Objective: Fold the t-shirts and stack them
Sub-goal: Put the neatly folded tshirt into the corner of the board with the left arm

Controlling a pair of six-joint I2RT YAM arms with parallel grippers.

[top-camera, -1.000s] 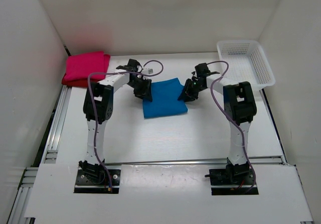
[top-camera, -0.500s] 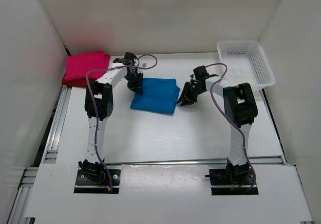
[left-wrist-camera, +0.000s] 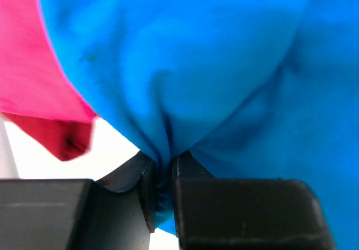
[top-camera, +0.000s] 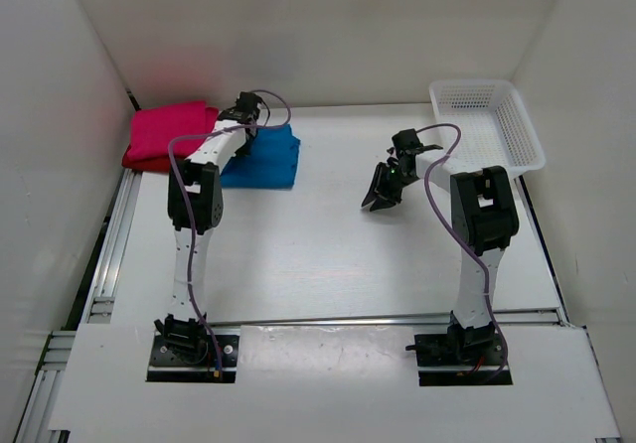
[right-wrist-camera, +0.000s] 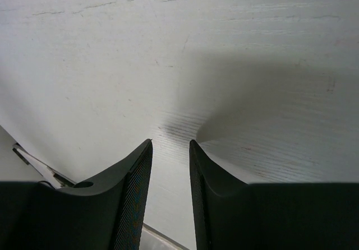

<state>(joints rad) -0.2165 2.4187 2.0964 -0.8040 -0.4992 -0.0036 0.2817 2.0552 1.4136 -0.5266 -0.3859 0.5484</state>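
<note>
Finding: the 1-s-old top view has the folded blue t-shirt (top-camera: 266, 162) mid-table btwn both arms. It now lies at far left of the table (top-camera: 328, 254), its left edge touching or just beside the magenta-pink t-shirt (top-camera: 169, 125), which rests on the dark red t-shirt (top-camera: 137, 161). Whether blue overlaps that pile yet: cannot tell from above. Left wrist view shows blue cloth in front of pink, w/ a dark red edge below. Left gripper (left-wrist-camera: 162, 169): jaws pressed together on a bunched fold of blue cloth, so this arm alone is hauling the shirt. Right gripper (right-wrist-camera: 170, 146): fingers slightly apart, nothing btwn them, bare table beneath. It hangs near mid-table, well apart from all cloth, approx. where the older views have it. Basket (top-camera: 532, 155) at far right, not involved. Assessment: fold of blue appears done and transfer to the stack is under way. Remaining: set blue onto pink, square up, release. Risk: hauling by one pinch point may pull the fold open or rumple it. Recommend checking edges once the shirt is let go.
</note>
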